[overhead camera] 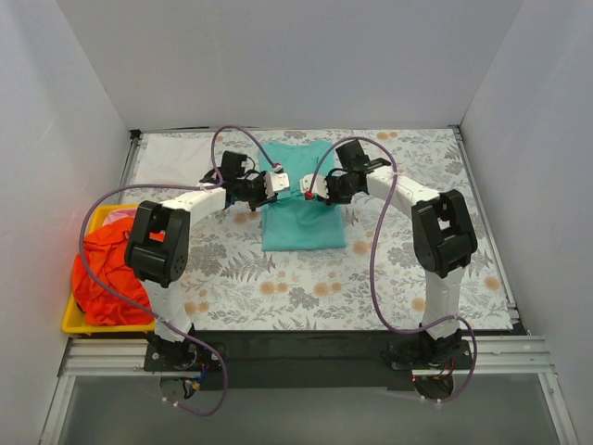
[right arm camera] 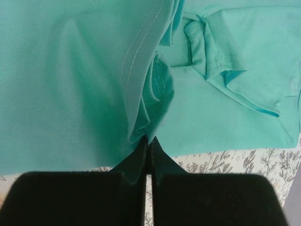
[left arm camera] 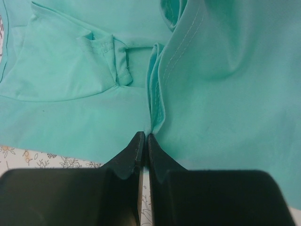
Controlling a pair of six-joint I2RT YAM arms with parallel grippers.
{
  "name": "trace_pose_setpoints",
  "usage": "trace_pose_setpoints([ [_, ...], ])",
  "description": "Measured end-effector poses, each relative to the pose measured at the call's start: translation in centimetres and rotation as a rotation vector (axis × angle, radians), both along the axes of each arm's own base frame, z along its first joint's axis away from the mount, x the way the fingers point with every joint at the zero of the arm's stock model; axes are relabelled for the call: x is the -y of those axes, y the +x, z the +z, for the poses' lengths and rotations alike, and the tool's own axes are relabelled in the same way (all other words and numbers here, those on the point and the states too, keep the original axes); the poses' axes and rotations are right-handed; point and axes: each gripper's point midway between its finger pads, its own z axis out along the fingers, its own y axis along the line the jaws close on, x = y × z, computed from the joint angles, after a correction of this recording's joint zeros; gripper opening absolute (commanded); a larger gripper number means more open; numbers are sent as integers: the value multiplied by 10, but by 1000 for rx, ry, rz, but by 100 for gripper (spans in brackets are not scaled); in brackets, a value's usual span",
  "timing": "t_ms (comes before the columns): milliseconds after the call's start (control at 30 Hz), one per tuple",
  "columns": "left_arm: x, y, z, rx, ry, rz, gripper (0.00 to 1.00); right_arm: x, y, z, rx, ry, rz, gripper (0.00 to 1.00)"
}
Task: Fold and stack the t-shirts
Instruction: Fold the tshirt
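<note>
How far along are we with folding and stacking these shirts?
Done: a folded white cloth lies at the back left, and the teal-green short-sleeved cloth t-shirt has its sleeves folded in. In hand: left gripper and right gripper pinch its edge, jaws shut. Left: finish that fold; the crumpled orange-red cloth t-shirt waits in the yellow plastic tray.

Teal-green t-shirt (plain), grey floral tablecloth

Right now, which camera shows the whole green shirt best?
The top external view: the teal-green shirt shows almost whole there, outline included. Both wrist views show only close-up folds and hems of it at the shut jaws.
</note>
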Motion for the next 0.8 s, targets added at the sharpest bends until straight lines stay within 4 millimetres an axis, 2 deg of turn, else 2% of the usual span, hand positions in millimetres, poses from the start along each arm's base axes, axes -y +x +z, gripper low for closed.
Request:
trace_pose_setpoints([
  [233,-5,15,-5,21,5,17,0,-4,13,-2,26,3,11,1],
  [400,-8,23,-23,10,32,40,0,-6,23,-7,41,-4,5,3],
  [433,-9,24,-27,10,39,47,2,-6,26,-9,42,-8,3,10],
  [500,-12,28,-32,11,49,64,14,-6,30,-15,40,-15,-6,21],
  [533,-12,31,-34,15,53,77,20,-7,32,-17,39,-18,-12,43],
  [567,-13,34,-35,18,55,90,26,-6,35,-19,41,-22,-18,54],
  [600,-15,39,-36,23,58,109,28,-5,37,-20,44,-26,-28,60],
  [700,-17,56,-26,27,42,178,30,-4,47,-11,66,-24,-58,68],
  [800,-20,79,4,60,-13,252,31,-9,73,28,132,32,-117,69],
])
